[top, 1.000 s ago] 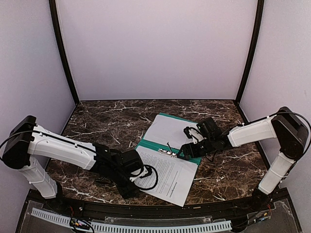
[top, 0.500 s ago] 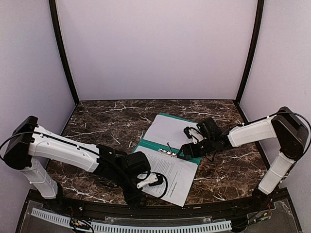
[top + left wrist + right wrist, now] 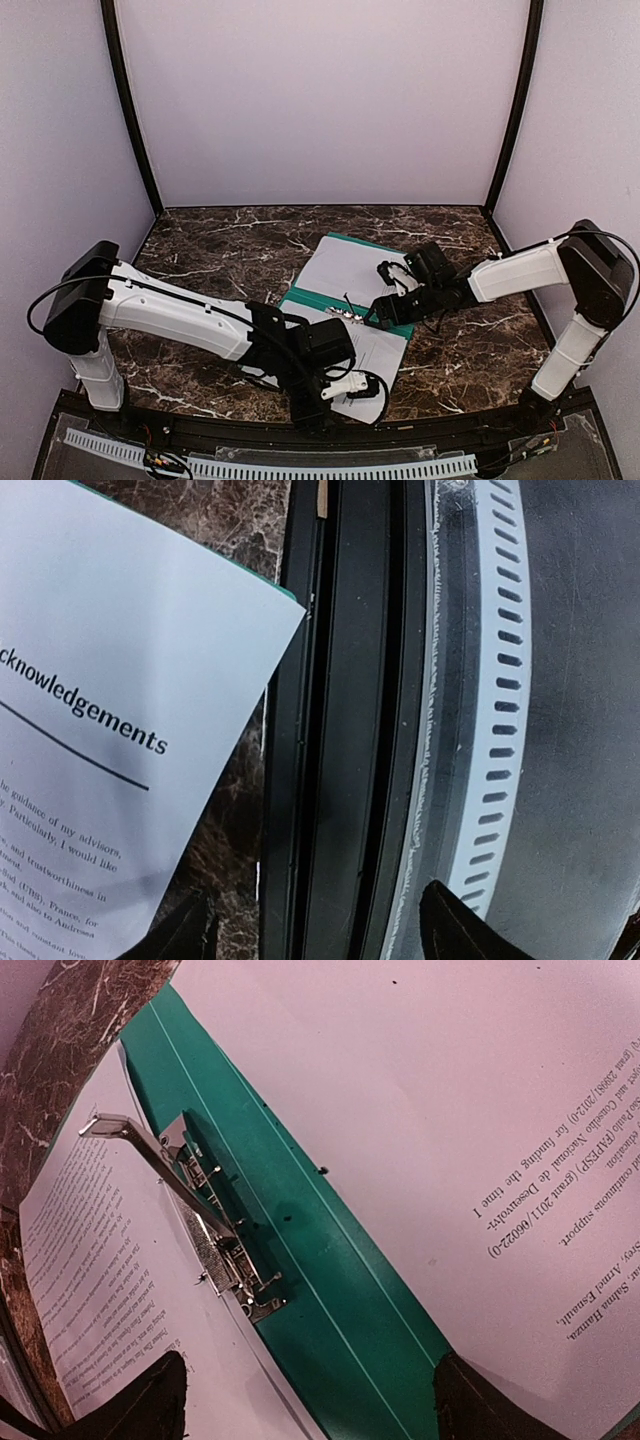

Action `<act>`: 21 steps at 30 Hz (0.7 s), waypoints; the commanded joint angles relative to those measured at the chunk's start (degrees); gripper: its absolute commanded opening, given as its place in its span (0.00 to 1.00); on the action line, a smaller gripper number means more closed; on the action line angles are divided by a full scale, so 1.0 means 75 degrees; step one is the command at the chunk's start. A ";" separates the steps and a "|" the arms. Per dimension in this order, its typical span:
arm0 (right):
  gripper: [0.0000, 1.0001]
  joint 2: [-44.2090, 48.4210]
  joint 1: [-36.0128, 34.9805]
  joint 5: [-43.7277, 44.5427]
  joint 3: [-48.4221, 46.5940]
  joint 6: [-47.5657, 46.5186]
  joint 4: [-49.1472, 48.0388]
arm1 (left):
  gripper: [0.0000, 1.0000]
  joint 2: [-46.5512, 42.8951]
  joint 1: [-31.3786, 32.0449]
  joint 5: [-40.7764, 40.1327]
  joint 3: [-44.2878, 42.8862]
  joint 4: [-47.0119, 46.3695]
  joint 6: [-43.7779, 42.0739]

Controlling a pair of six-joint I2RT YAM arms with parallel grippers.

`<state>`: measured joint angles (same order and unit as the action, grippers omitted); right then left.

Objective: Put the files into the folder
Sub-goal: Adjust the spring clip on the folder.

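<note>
Right, left claw (image 3: 352, 384) is open with nothing between the fingers. In its wrist view the printed near sheet (image 3: 110, 720) lies above and left of the jaw gap. The sheet's corner reaches the black rail (image 3: 340, 730) at the table edge. Right claw (image 3: 310, 1400) is also open and empty, low over the open folder (image 3: 300, 1260). The green spine runs ahead and to the left from between its fingers. The metal clip (image 3: 215, 1235), lever raised, sits just ahead-left. The near sheet is left of the claw and the far sheet (image 3: 480, 1110) right. I can't tell whether the clip pins any paper.
</note>
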<state>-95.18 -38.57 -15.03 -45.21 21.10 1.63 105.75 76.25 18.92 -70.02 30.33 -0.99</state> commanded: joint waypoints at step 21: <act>0.82 -0.0634 0.0092 -0.0145 -0.0104 -0.0107 0.0409 | 0.69 0.0764 0.0193 -0.0261 -0.0575 0.0495 -0.0467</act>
<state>-97.54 -38.57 -16.97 -47.35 20.16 0.93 110.85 77.43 19.99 -73.21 33.34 -4.34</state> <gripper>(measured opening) 0.824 0.690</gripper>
